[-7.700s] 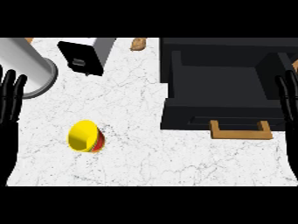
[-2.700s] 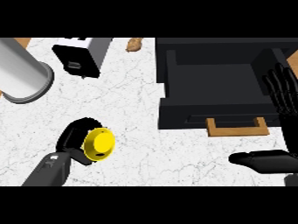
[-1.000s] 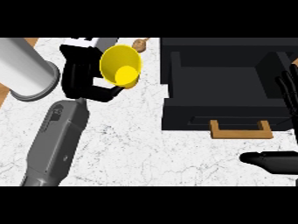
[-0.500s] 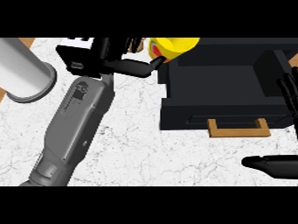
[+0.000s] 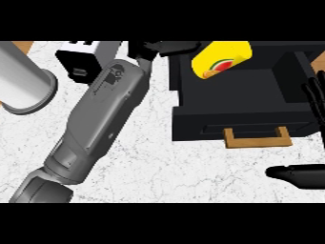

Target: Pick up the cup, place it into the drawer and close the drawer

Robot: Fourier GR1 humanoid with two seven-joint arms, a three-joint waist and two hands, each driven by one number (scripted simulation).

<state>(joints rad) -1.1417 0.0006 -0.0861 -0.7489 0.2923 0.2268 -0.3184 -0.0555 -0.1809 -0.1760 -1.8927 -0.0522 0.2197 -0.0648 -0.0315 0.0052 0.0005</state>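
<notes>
The yellow cup, with a red mark on its side, lies tilted over the back left part of the open black drawer. My left hand is at the top of the view, just left of the cup, with its thumb out straight and the cup coming free of the hand. The grey left forearm runs diagonally across the counter from the lower left. My right hand rests open at the right edge, fingers up, beside the drawer, with its thumb below. The drawer's wooden handle faces me.
A large grey cylinder lies at the left of the white marble counter. A black and white box stands at the back, partly behind my left forearm. Wooden floor shows past the counter's left edge.
My left hand has carried the cup further right, from the drawer's back left corner to above its inside, and the cup has tipped more onto its side. The right hand has hardly moved.
</notes>
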